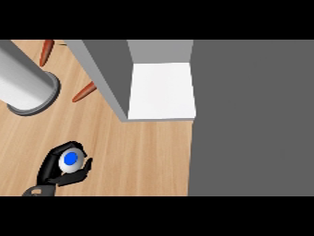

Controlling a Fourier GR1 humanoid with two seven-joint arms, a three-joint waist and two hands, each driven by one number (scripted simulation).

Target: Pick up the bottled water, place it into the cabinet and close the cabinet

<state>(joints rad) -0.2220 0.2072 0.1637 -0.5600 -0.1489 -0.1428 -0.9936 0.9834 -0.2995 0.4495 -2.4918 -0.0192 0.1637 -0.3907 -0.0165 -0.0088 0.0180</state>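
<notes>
The bottled water (71, 160) shows from above as a white body with a blue cap, low at the left over the wooden counter (146, 152). My left hand (50, 168) is shut on it: fingers curl round its left and far side, the thumb lies on its right. The cabinet (108, 73) stands further back and to the right, with a grey side wall and a white shelf (160, 90) showing inside. A wide grey panel (261, 120), possibly the cabinet's door, fills the right side. My right hand is out of view.
A tall grey-white cylinder (16, 80) stands at the far left. Two orange carrots lie near it, one (46, 51) at the back and one (84, 92) beside the cabinet wall. Bare wood lies between the bottle and the cabinet.
</notes>
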